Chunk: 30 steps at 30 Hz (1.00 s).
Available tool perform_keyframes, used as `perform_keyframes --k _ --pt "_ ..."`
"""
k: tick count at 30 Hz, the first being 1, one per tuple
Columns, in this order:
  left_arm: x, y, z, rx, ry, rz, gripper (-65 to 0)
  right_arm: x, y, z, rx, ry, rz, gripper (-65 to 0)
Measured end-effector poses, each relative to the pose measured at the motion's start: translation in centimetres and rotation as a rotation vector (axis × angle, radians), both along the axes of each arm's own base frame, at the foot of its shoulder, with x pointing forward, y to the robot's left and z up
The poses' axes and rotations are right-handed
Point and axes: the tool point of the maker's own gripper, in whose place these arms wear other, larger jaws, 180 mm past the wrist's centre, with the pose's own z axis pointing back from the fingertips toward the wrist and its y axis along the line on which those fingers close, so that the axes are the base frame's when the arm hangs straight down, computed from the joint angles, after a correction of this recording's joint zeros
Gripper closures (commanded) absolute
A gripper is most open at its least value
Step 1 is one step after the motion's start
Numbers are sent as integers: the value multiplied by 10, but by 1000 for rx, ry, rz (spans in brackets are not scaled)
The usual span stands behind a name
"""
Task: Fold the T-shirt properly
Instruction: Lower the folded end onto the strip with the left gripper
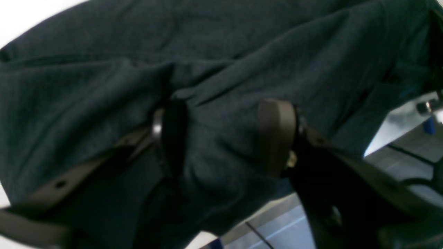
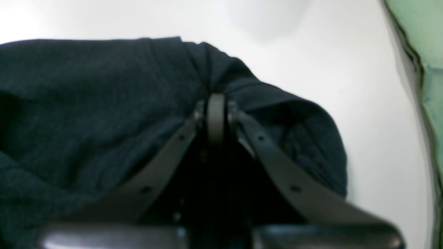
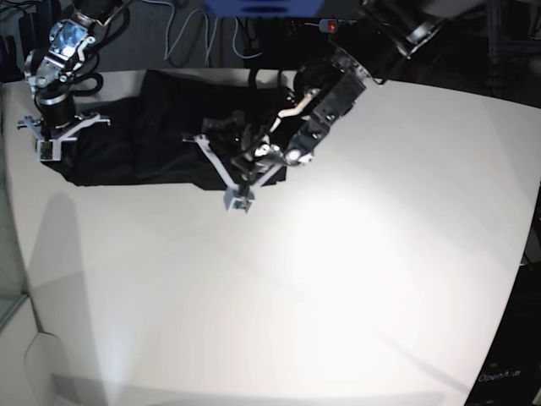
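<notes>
The black T-shirt (image 3: 144,144) lies bunched at the table's far left in the base view. My right gripper (image 2: 216,103) is shut on the T-shirt (image 2: 86,103) at its edge, and the cloth gathers in pleats at the tips. In the base view that right gripper (image 3: 51,139) sits at the shirt's left end. My left gripper (image 1: 225,136) stands open over the T-shirt (image 1: 242,52), with a soft bulge of cloth filling the gap between its two pads. That left gripper (image 3: 241,190) is at the shirt's near right edge.
The white table (image 3: 338,279) stretches wide to the front and right of the shirt. A green surface (image 2: 432,52) borders the table beside my right gripper. Cables (image 3: 186,34) hang behind the far edge. Floor shows past the table edge in the left wrist view.
</notes>
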Motion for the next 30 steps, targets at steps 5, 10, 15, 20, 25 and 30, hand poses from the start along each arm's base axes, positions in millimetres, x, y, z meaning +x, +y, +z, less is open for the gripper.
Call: perform_keyframes --k 5,10,15,20,25,30 --pt "23 18 -1 23 -74 27 -332 0 -1 1 -6 4 1 0" --pt "30 22 -7 39 -79 39 -332 0 -3 5 -43 34 9 0" --pt "31 23 -6 39 -83 38 -332 -1 -3 6 -47 36 13 0" --pt "31 22 -5 38 -84 36 -332 -1 -3 5 -47 38 13 0" --pt "30 24 8 37 -100 38 -332 -3 -5 9 -84 71 18 0" --pt "31 14 43 -22 -171 15 -332 -11 -4 12 -116 101 12 0"
